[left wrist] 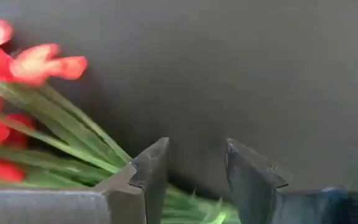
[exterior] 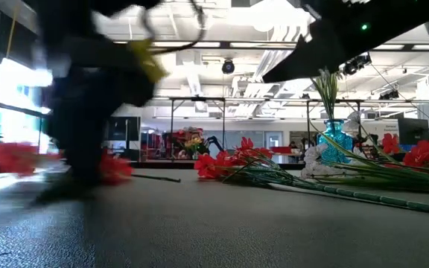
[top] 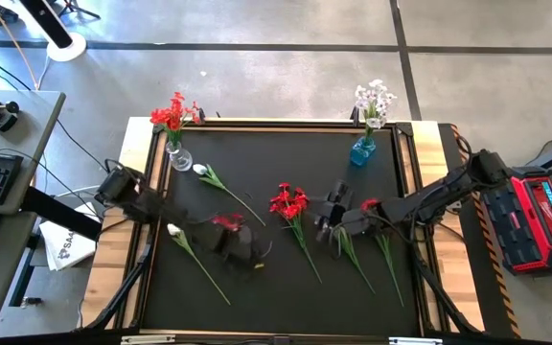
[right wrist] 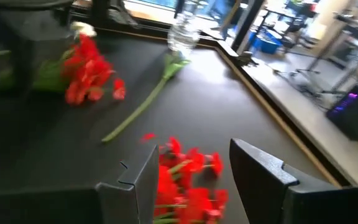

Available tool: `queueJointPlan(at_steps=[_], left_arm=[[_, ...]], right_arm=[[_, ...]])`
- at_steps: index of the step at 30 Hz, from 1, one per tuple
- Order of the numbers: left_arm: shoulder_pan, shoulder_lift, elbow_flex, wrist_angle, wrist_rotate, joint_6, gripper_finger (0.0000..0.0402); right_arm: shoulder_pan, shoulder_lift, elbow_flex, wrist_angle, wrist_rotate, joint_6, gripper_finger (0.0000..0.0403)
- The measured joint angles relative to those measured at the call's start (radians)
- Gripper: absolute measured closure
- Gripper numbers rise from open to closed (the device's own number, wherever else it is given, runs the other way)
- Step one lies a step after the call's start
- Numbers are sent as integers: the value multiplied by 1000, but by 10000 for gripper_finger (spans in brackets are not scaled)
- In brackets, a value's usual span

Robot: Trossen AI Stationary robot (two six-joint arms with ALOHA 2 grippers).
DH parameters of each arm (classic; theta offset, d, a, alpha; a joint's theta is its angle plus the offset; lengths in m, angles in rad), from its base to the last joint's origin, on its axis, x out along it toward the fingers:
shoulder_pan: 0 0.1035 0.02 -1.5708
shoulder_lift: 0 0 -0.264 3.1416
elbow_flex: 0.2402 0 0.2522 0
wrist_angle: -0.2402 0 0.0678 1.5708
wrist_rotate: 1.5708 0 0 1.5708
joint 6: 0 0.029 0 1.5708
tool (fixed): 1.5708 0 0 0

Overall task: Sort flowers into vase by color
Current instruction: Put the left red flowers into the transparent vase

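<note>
My left gripper (top: pixel 241 245) straddles a red flower's (top: pixel 226 222) stem, jaws part-open; bare mat ahead. Right gripper (top: pixel 328 217) gapes, empty — red spray (top: pixel 288 201) beside it. Two vases (top: pixel 178 158) — loose stems hard to count.

The left gripper (left wrist: pixel 196 180) hangs low over the dark table mat (left wrist: pixel 253 68), its two dark fingers (left wrist: pixel 149 177) standing apart with a clear gap between them; green stems (left wrist: pixel 73 134) run slantwise from about ten o'clock down toward six o'clock and pass beneath and between the fingertips; whether the fingers touch the stems cannot be told; the red blossoms (left wrist: pixel 39 65) of this spray lie at nine to ten o'clock, blurred, resting on the mat beside the near finger; the mat fills the side from twelve to three o'clock.
</note>
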Motion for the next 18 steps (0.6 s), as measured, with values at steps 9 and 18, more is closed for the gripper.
queueJointPlan(at_steps=[9, 18], left_arm=[[-220, -16, 184, -392, -168, -530, 270], [-398, -14, 193, -408, -220, -1032, 240]], right_arm=[[131, 0, 0, 0, -49, 29, 234], [260, 0, 0, -22, -48, 29, 234]])
